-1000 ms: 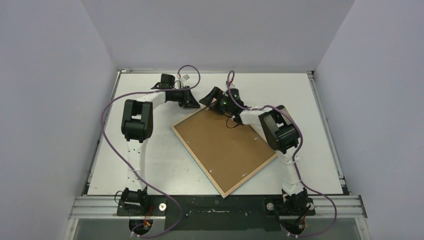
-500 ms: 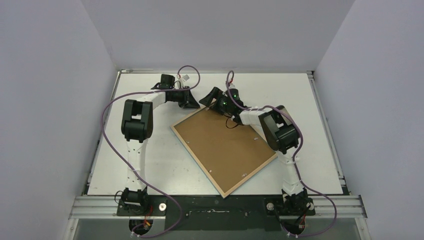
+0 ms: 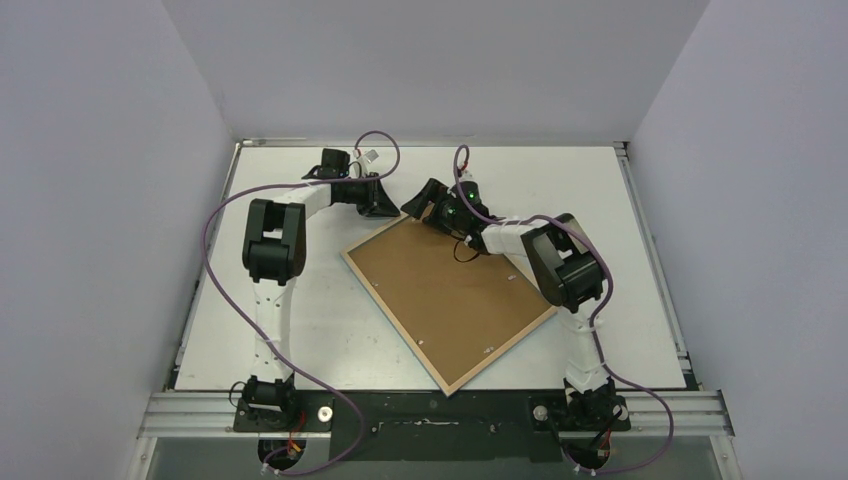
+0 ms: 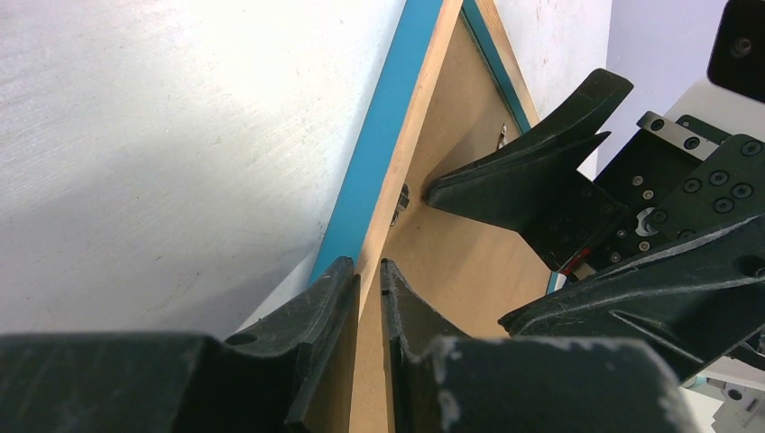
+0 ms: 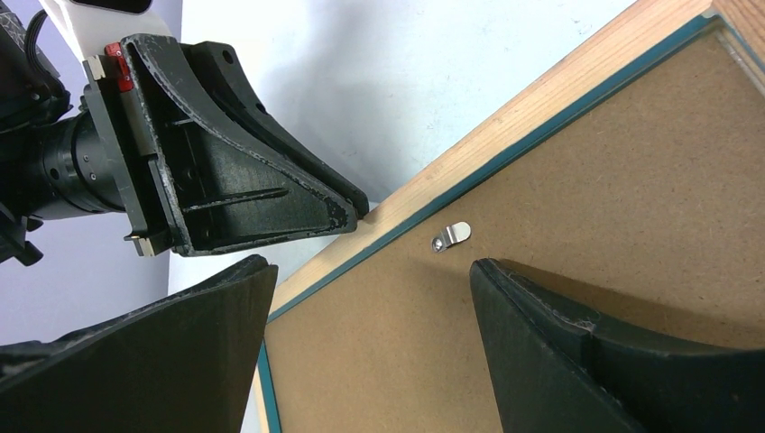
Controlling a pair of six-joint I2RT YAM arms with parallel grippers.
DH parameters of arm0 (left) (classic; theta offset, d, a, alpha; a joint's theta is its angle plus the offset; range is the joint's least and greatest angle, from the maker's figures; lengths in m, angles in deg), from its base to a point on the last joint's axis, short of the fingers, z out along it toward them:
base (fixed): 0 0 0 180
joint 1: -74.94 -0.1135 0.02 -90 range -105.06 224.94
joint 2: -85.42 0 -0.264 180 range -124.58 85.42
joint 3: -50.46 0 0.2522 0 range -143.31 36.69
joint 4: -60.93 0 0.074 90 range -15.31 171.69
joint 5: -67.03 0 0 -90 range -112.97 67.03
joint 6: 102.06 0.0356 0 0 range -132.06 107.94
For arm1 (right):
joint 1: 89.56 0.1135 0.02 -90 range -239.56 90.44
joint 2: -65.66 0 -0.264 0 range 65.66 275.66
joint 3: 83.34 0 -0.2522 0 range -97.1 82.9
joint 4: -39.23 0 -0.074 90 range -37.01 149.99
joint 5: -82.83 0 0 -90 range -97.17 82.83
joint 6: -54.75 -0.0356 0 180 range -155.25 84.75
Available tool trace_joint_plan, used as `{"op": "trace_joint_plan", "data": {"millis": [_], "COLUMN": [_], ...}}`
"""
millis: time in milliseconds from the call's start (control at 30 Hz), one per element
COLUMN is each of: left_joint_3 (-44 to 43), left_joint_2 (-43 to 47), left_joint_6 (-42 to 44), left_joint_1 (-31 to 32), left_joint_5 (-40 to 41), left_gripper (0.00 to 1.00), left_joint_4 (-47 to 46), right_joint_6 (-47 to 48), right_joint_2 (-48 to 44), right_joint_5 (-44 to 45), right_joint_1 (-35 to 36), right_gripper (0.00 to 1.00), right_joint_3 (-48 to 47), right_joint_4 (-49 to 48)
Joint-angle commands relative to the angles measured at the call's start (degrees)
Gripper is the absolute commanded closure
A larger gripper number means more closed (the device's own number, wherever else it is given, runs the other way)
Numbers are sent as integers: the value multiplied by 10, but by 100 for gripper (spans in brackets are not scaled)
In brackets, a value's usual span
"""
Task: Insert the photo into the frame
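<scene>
One frame [image 5: 541,104] lying face-down, skewed, on matte white table [image 3: 300,330]: pale wooden rim, thin blue lip, brown fibreboard backing [image 3: 450,300]. At its far corner, left gripper [image 4: 368,271] pinching wooden rim; right gripper [image 5: 370,266] hanging spread wide, straddling small metal clip [image 5: 451,236].

Top external camera: mounted above and behind both arm bases, facing steeply down, far enough back to cover the whole white rectangular bench [image 3: 320,330].

Left wrist camera: close range, sighting along the black two-finger left hand [image 4: 367,271] at the far corner of the blue-bordered light wooden picture frame [image 4: 383,153].

Right wrist camera: close range, facing that same corner from the opposite side, past the black right hand [image 5: 370,271].

Each wrist view contains the other hand.
</scene>
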Motion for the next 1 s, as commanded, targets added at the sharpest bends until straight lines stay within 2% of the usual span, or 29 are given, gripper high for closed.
{"op": "trace_joint_plan", "data": {"millis": [0, 967], "left_joint_3": [8, 14], "left_joint_2": [0, -4], "left_joint_6": [-1, -3], "left_joint_1": [0, 0], "left_joint_5": [-6, -11], "left_gripper": [86, 90], "left_joint_4": [-21, -28], "right_joint_6": [-2, -41], "right_joint_2": [-2, 76], "right_joint_5": [-1, -50], "right_joint_1": [4, 6], "right_gripper": [18, 19], "right_joint_3": [-15, -81], "right_joint_4": [-7, -51]}}
